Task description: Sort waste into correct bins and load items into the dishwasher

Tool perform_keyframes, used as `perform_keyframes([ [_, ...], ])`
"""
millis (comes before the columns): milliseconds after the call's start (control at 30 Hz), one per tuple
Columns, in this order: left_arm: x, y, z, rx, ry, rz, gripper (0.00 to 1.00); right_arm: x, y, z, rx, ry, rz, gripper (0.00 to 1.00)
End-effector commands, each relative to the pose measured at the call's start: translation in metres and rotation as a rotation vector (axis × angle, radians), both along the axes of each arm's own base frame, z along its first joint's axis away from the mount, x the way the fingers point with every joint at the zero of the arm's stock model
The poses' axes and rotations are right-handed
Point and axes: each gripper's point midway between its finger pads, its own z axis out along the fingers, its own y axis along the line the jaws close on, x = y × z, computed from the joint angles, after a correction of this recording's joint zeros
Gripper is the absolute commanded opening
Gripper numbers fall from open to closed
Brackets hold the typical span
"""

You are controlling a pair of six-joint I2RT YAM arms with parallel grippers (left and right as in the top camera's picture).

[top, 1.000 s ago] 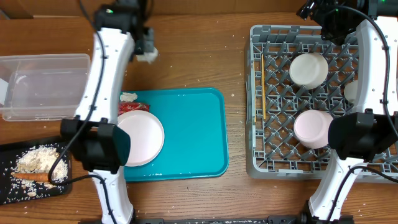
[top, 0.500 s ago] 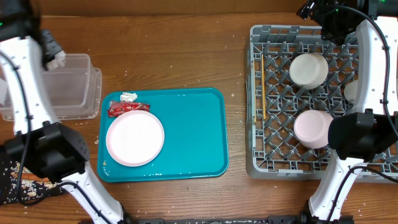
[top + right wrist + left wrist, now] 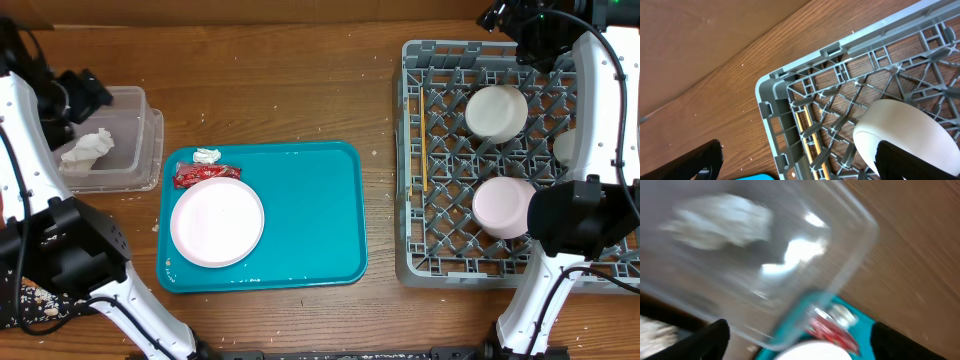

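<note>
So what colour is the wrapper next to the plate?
The wrapper is shiny red, clearest in the overhead view.

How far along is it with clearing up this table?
Partway. Done: two white round bowls and thin wooden chopsticks sit in the grey pegged dish rack, and a crumpled white tissue lies in the clear plastic tub. In hand: nothing; the left gripper hangs open over that tub, the right gripper open too. Left: the white round plate, red shiny wrapper and another small tissue on the teal tray.
</note>
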Motion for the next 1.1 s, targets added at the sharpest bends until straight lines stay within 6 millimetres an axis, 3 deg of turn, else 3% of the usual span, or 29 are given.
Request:
perform_keyframes([
  [0, 0.013, -0.082, 0.018, -0.216, -0.128, -0.323, 0.89, -0.003, 0.001, 0.027, 0.0, -0.06, -0.005, 1.0],
  [200, -0.019, -0.127, -0.024, -0.096, 0.146, -0.487, 0.87, -0.003, 0.001, 0.027, 0.0, -0.06, -0.005, 1.0],
  [467, -0.042, -0.162, -0.066, -0.013, 0.351, -0.442, 0.8, -0.003, 0.001, 0.027, 0.0, -0.06, -0.005, 1.0],
  [800, -0.03, -0.141, -0.088, 0.077, 0.348, -0.09, 0.81, -0.003, 0.001, 0.027, 0.0, -0.06, -0.005, 1.0],
  [1067, -0.039, -0.152, -0.115, 0.019, 0.381, -0.037, 0.8, -0.003, 0.001, 0.027, 0.0, -0.06, -0.005, 1.0],
])
